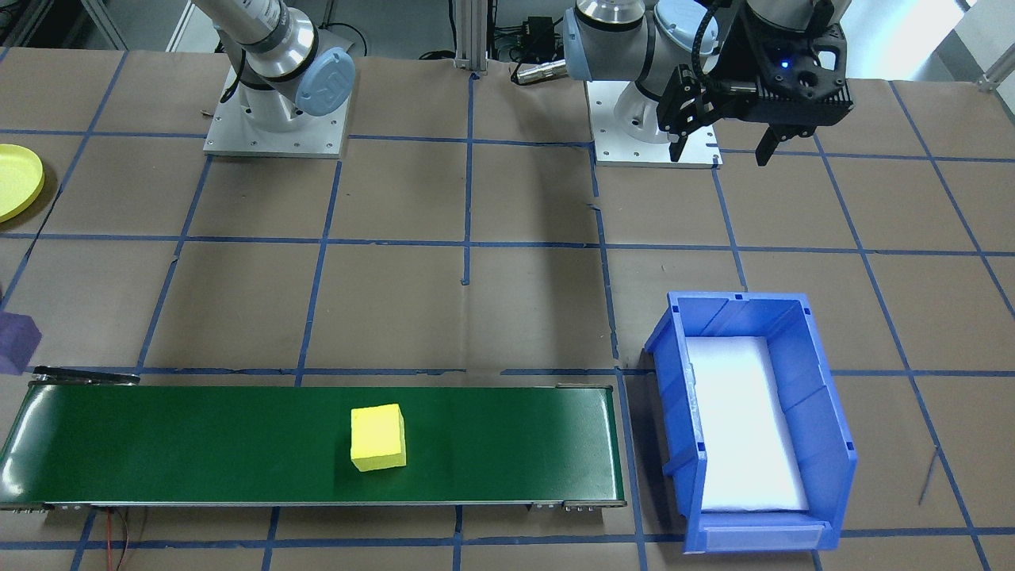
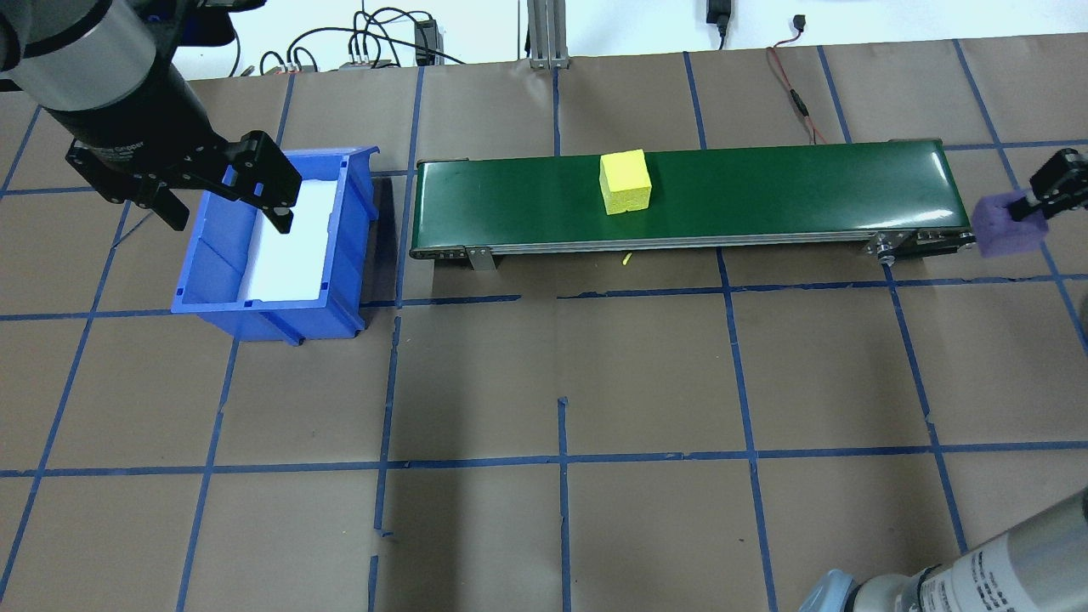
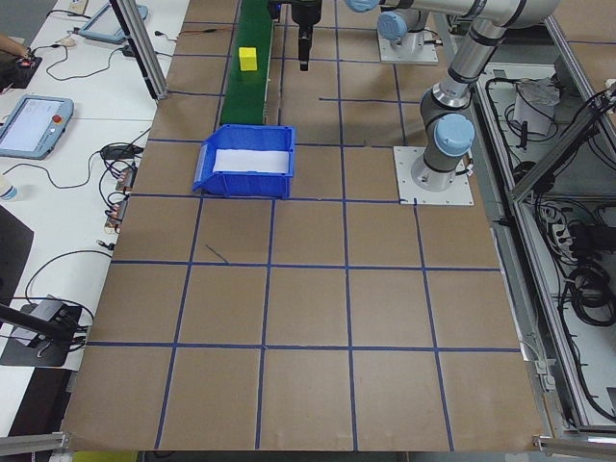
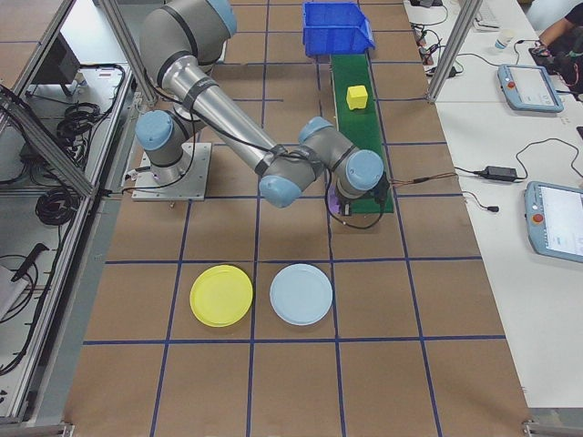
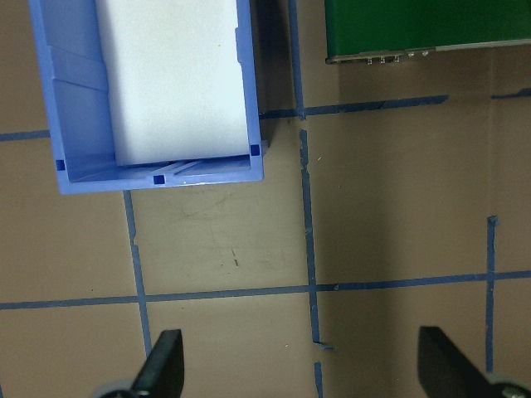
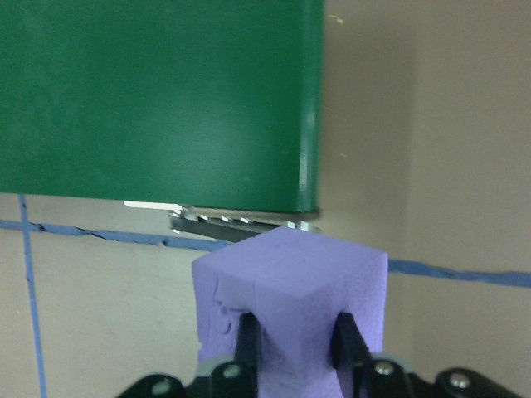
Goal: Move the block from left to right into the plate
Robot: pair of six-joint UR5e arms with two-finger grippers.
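My right gripper is shut on a purple foam block, held just off the right end of the green conveyor belt. The purple block also shows at the overhead view's right edge. A yellow block lies near the middle of the belt. My left gripper hangs open and empty high above the table beside the blue bin. The yellow plate lies flat on the table on the robot's right, apart from both grippers, and is cut by the front view's edge as plate.
A pale blue plate lies beside the yellow one. The blue bin holds a white liner and stands off the belt's left end. Blue tape lines grid the brown table. Cables run along the far edge.
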